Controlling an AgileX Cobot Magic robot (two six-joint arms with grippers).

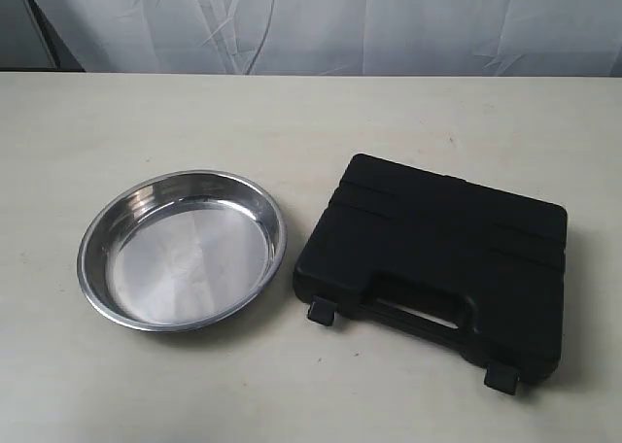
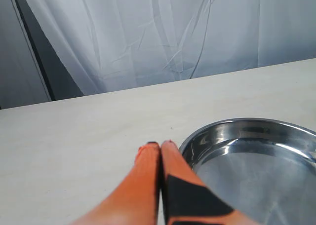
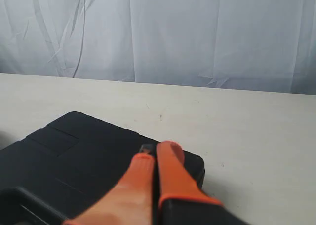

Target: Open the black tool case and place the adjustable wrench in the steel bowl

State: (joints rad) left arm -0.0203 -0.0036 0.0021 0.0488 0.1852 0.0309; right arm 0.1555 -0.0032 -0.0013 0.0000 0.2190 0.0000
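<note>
1. Black ribbed plastic tool case (image 1: 428,258) lies shut on the counter (image 1: 292,113), beside the round steel bowl (image 1: 92,234); the wrench is presumably inside.
2. Left fingers (image 2: 148,161), right fingers (image 3: 170,158): together, empty.
3. I'd lift its stiff lid (image 1: 457,215) near the handle (image 1: 418,314).

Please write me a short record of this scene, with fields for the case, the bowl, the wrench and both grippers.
case: black tool case, closed, lying flat
bowl: steel bowl, empty, left of the case in the exterior view, not touching it
wrench: adjustable wrench not visible
left gripper: shut, holding nothing, bowl rim just ahead
right gripper: shut, holding nothing, case ahead
</note>
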